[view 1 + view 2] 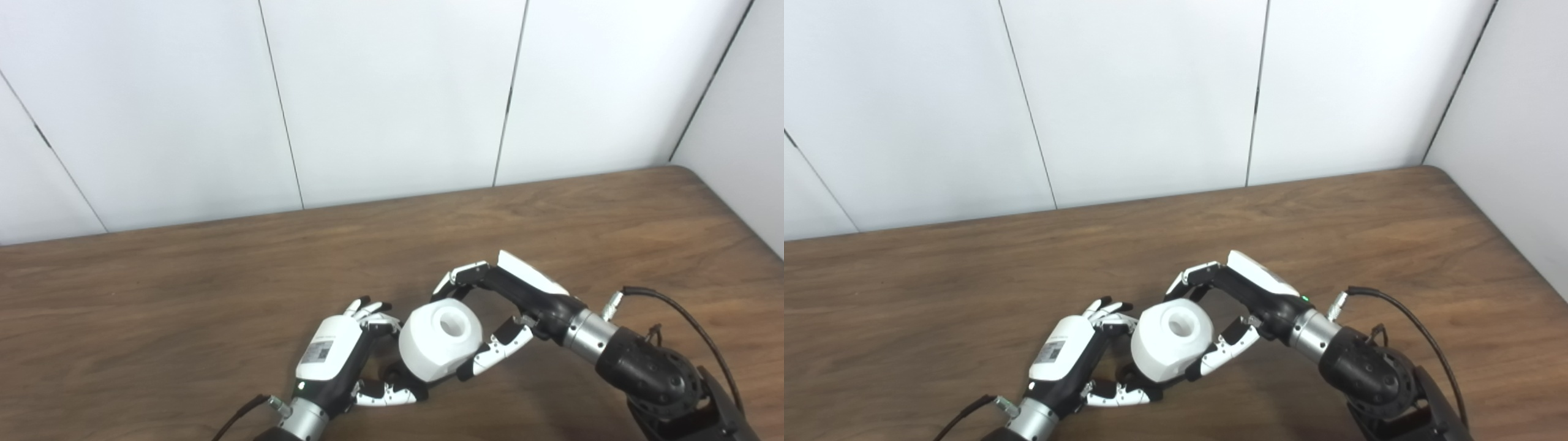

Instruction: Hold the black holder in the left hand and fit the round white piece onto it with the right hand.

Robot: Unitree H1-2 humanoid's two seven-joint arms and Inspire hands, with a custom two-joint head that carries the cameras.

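The round white piece [440, 340], a chunky drum with a hole in its top face, sits low over the table near the front edge. My right hand [520, 294] is shut on it, fingers over its far side and thumb against its near right side. Under and left of the piece only a sliver of the black holder [397, 371] shows; the rest is hidden. My left hand [334, 355] is curled round that spot, fingers above and thumb below, shut on the holder. The white piece rests against or on the holder; I cannot tell how far it is seated.
The brown wooden table [184, 306] runs to a white panelled wall [392, 104] at the back and a wall on the right. A black cable [686, 312] loops off my right forearm.
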